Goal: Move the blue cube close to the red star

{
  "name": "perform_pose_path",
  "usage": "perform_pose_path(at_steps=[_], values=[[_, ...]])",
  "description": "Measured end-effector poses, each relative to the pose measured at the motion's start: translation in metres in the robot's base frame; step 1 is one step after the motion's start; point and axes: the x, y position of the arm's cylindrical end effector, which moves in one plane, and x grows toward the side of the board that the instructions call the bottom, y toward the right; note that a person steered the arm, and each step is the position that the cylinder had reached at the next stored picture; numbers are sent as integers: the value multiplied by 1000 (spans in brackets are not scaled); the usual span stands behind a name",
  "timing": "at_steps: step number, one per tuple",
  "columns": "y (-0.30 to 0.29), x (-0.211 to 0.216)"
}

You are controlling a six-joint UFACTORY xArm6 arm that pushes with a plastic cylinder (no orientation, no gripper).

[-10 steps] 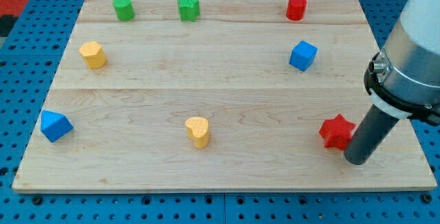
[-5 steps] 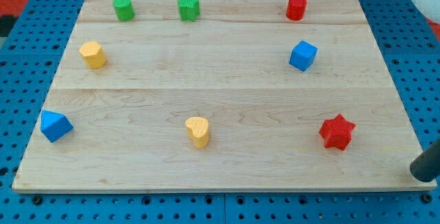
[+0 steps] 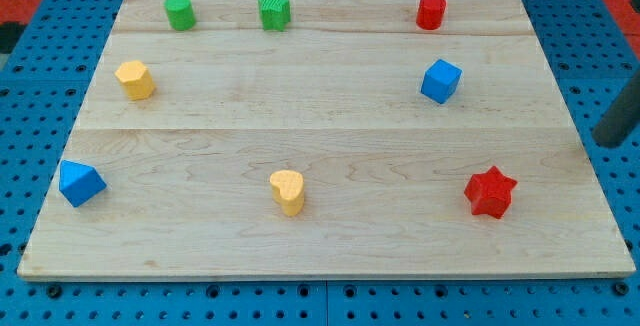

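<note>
The blue cube [image 3: 441, 80] sits on the wooden board [image 3: 320, 256] at the view's upper right. The red star [image 3: 490, 192] lies at the view's lower right, well below the cube and slightly to its right. My tip [image 3: 607, 142] shows at the view's right edge, off the board's right side, about level between the cube and the star. It touches no block.
A red cylinder [image 3: 431, 11] stands above the blue cube. Two green blocks [image 3: 180, 11] [image 3: 274, 11] sit at the top left. A yellow block [image 3: 134, 79] is at the left, a blue block [image 3: 80, 183] at the lower left, a yellow heart [image 3: 288, 191] at the bottom middle.
My rod left the red star's right side, went off the board at the lower right, then moved up along the right edge. No block moved.
</note>
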Motion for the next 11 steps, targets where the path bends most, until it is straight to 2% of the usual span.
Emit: perform_pose_path(at_steps=[2,4,7,10,11], values=[[-13,-86],[-101,-144],[-180,-119],[-182,-5],[-185,1]])
